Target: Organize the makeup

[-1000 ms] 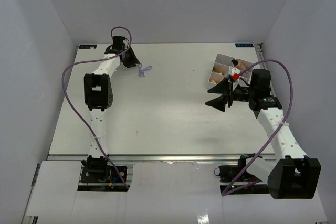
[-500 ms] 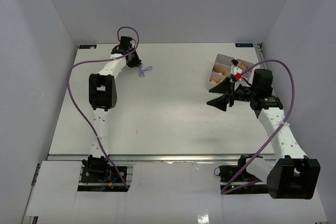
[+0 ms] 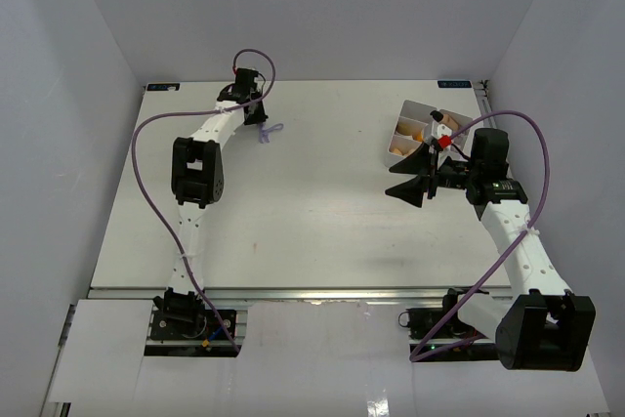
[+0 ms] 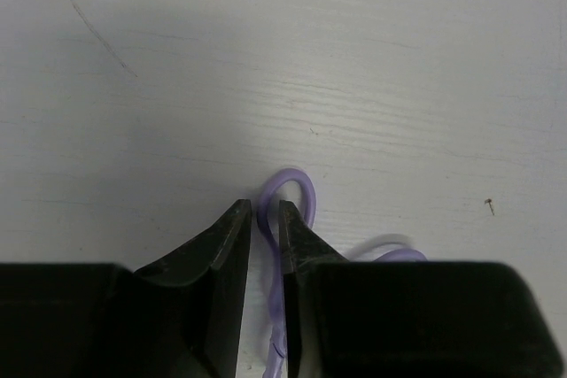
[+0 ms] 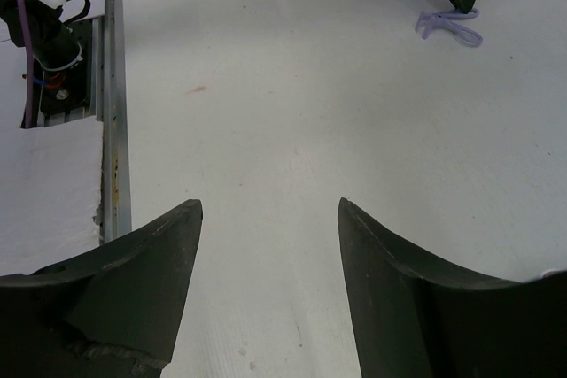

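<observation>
The purple looped tool (image 3: 269,131) lies on the white table at the far left-centre. My left gripper (image 3: 257,116) is down on it. In the left wrist view the two black fingers stand almost together (image 4: 260,212) with a strand of the purple tool (image 4: 297,185) between them, its loop sticking out past the tips on the table. My right gripper (image 3: 408,180) is open and empty above the table, just left of the white tray (image 3: 415,106). The tray holds beige and orange makeup pieces (image 3: 402,148). The right wrist view shows its jaws wide apart (image 5: 270,205) and the purple tool (image 5: 450,26) far off.
The tray sits at the far right, partly hidden by the right wrist. Purple cables arch over both arms. A metal rail (image 5: 113,112) runs along the table's near edge. Grey walls close in the sides and back.
My left gripper has moved down onto the purple tool and its jaws have narrowed around it. The right arm has barely moved.
</observation>
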Robot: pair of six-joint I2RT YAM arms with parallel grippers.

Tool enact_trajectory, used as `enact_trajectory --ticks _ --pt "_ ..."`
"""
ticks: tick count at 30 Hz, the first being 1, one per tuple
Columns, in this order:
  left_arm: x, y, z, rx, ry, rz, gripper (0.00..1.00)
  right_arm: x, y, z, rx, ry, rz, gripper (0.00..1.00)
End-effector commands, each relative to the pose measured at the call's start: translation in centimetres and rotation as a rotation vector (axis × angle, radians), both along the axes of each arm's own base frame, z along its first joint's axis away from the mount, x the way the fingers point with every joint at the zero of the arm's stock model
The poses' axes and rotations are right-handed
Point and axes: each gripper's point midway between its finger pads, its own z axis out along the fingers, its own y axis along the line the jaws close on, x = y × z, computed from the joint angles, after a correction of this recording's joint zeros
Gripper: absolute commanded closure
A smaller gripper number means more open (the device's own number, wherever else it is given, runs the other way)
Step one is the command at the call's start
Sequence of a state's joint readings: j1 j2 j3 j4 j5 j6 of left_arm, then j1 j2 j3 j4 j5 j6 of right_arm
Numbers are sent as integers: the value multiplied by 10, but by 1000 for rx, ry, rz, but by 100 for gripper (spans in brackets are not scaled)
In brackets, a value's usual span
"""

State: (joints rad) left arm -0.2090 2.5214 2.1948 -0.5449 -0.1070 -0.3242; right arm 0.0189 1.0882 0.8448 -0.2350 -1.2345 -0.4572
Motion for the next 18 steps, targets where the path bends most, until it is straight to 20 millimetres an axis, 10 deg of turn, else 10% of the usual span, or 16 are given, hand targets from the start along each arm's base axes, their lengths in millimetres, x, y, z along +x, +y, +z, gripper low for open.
enact_trajectory --ticks 1,11,18 --pt "-14 1 -17 112 62 -53 72 -3 0 8 18 -33 21 31" --pt "-23 -5 -21 106 86 -90 96 3 -10 8 22 -31 -15 31" --pt "-29 -28 24 -36 16 -132 100 6 -13 5 21 -22 -37 31"
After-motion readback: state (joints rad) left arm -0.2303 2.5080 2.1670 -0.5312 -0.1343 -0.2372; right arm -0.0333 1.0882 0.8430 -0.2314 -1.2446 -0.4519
